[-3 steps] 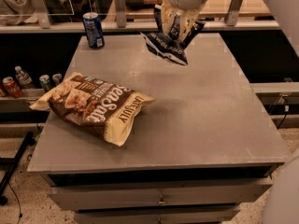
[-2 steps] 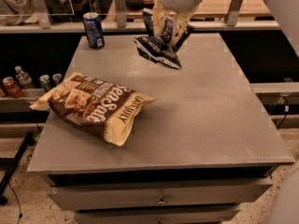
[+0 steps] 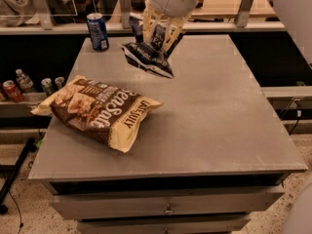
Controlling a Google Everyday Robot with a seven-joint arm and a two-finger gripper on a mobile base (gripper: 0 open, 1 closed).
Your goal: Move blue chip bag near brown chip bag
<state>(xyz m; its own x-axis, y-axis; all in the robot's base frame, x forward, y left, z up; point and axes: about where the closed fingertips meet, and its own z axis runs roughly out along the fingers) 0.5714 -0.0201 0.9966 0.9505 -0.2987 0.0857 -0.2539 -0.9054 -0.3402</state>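
Hanging over the far part of the table, our pincer (image 3: 161,30) is releasing the blue chip bag (image 3: 148,60) at its top so we can leave it near the brown chip bag (image 3: 97,108).

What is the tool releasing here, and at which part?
The tool, over the far part of the table, is releasing the blue chip bag at its upper end.

A grey table (image 3: 229,121) is standing on speckled floor (image 3: 19,213), dark shelving (image 3: 29,100) is running alongside, and the tool (image 3: 158,35) is hovering above its far edge.
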